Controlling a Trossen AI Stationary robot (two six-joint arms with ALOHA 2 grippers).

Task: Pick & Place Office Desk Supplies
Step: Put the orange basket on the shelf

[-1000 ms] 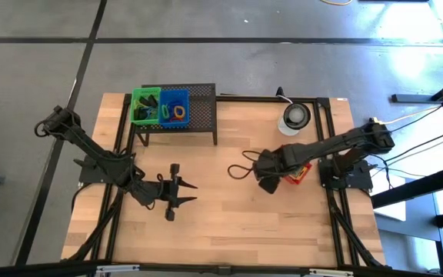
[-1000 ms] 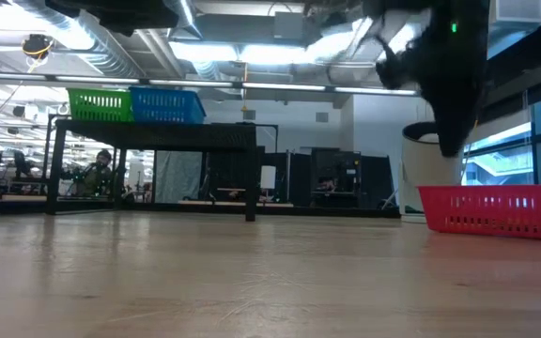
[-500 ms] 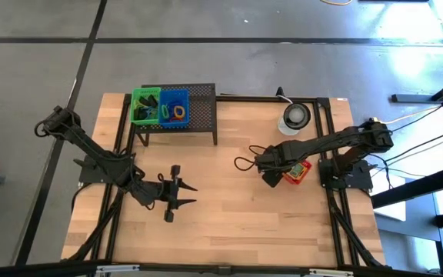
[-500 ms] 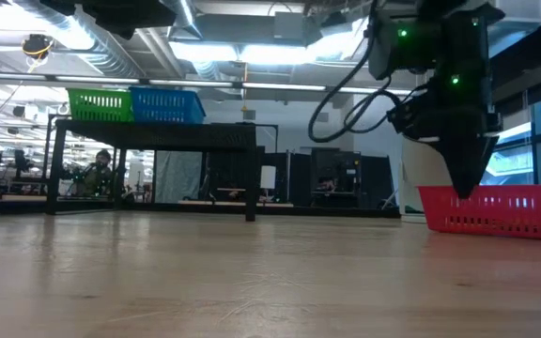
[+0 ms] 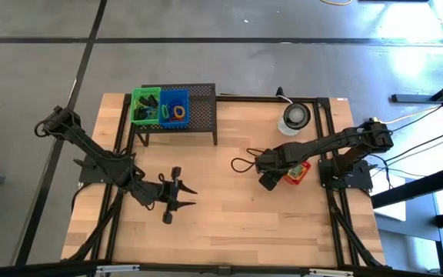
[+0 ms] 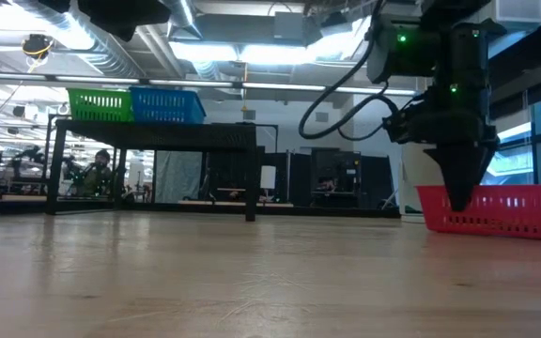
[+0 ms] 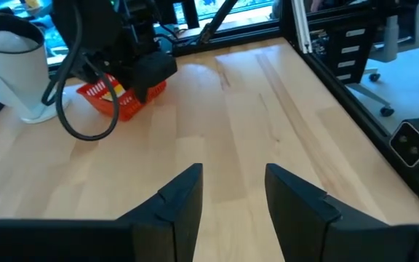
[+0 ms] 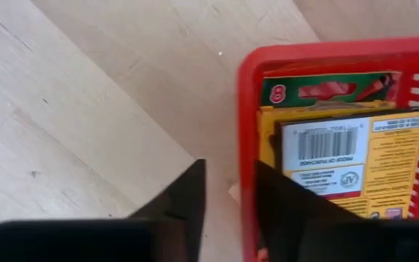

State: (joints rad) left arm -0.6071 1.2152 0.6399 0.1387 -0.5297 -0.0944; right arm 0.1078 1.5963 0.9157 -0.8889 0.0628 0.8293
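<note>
A red basket (image 5: 301,174) sits on the table at the right and holds yellow-orange packets (image 8: 340,156). My right gripper (image 8: 231,196) points down at the basket's left wall (image 8: 247,131), open, one finger inside and one outside. On the black mesh rack (image 5: 200,115) at the far left stand a green basket (image 5: 145,105) and a blue basket (image 5: 174,107), both holding small supplies. My left gripper (image 5: 183,194) hovers open over the table's near left, with nothing between its fingers. My right gripper straddles the red basket's left wall (image 8: 246,167) from above. The inner finger (image 8: 289,207) lies close along the wall, over the packets. Bare table shows between the outer finger (image 8: 180,207) and the wall. Whether either finger touches the basket, I cannot tell.
A round white and grey object (image 5: 294,118) stands at the far right, just beyond the red basket. A black cable loop (image 5: 241,165) hangs from my right arm. The middle of the wooden table (image 5: 221,208) lies between the two arms.
My right gripper has come down from well above the table to the red basket's rim, still pointing down. The red basket has stayed where it was.
</note>
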